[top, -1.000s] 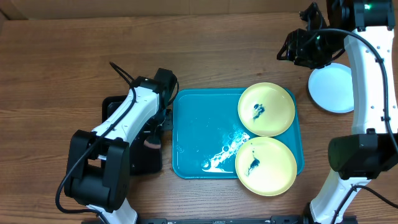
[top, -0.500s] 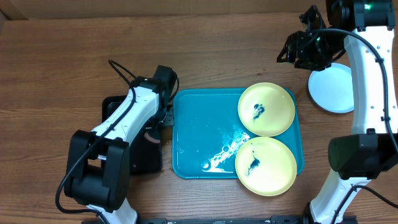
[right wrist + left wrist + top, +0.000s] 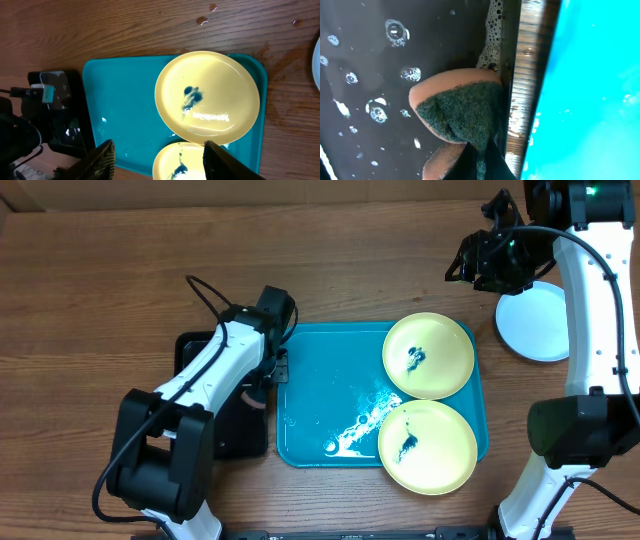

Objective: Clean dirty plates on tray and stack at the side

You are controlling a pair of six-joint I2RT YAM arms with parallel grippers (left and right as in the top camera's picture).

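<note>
Sponge [image 3: 462, 115] in L end effector [image 3: 479, 167]

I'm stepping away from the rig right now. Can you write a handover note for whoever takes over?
The left claw is shut on the sponge, over the soapy black tray. The right claw is open and empty, raised near the light blue plate.
That plate lies on the table beside the turquoise tray, no smear visible.
The far yellow plate and near yellow plate sit on the tray, both ink-smeared.
Left to do: scrub both, then stack them at the side.
</note>
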